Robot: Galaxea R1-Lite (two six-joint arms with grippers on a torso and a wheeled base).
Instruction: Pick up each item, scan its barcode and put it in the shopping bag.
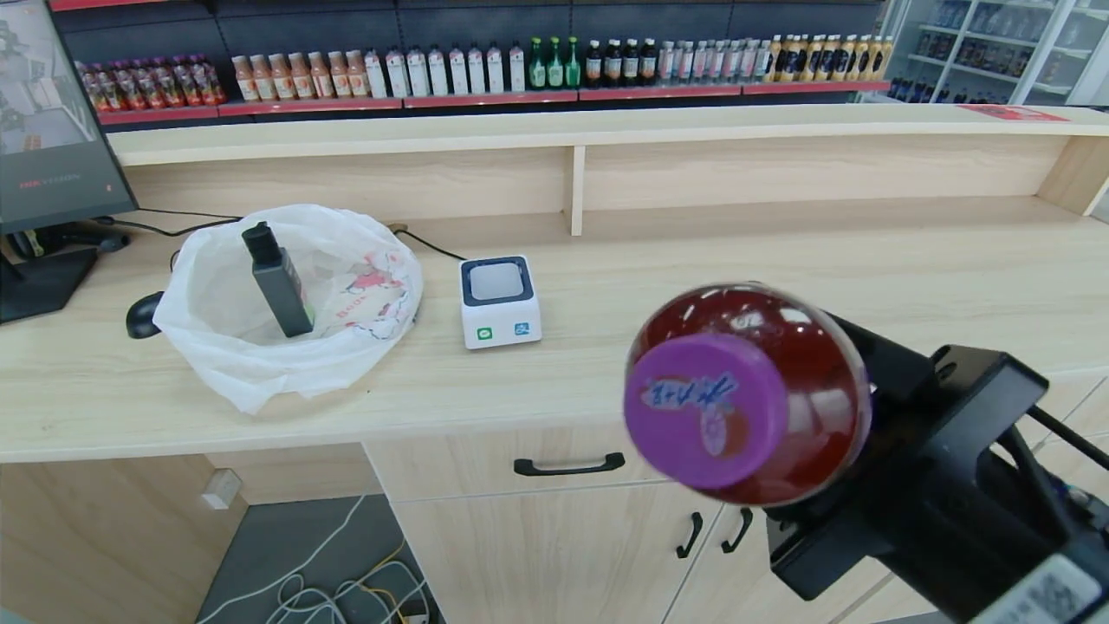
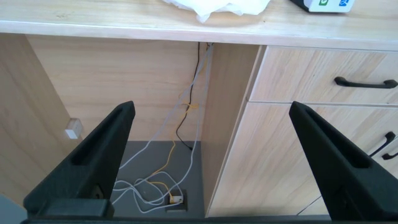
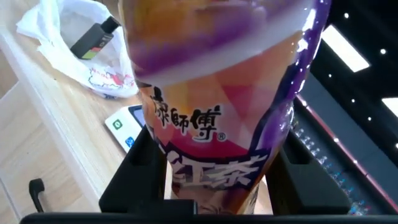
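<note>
Light wood tabletop (image 1: 658,269) stretching right across the shop, and behind it, at 12 o'clock, a long shelf of drink bottles (image 1: 485,69) lined up on red-edged boards. Over at 9 o'clock from the middle of the tabletop sits the white plastic shopping bag (image 1: 346,295), mouth wide open, and inside it a dark grey rectangular bottle (image 1: 277,279) with a black cap stands leaning a little. Just beside the bag, at its 3 o'clock, the white barcode scanner (image 1: 500,301) lies flat with its window facing up, close to the bag but apart from it. At the bag's 9 o'clock there's a black mouse (image 1: 143,314), and at 10 o'clock a monitor (image 1: 52,113) on its stand.

Now the action: the right tool (image 3: 222,168) is clamped on the red drink bottle (image 1: 780,347), black fingers (image 3: 140,171) pressed against both sides of its purple and orange label. That bottle is up in the air at the scanner's 4 o'clock, well apart from it, with its purple cap (image 1: 703,409) tipped toward the head camera.

The left tool (image 2: 211,162) is held out nearly level in front of the cabinet, slightly above the tabletop's height, its two fingers spread wide with nothing between them. Beyond it, a black drawer handle (image 2: 365,82) and a tangle of white and yellow cables (image 2: 155,186) on the floor.
</note>
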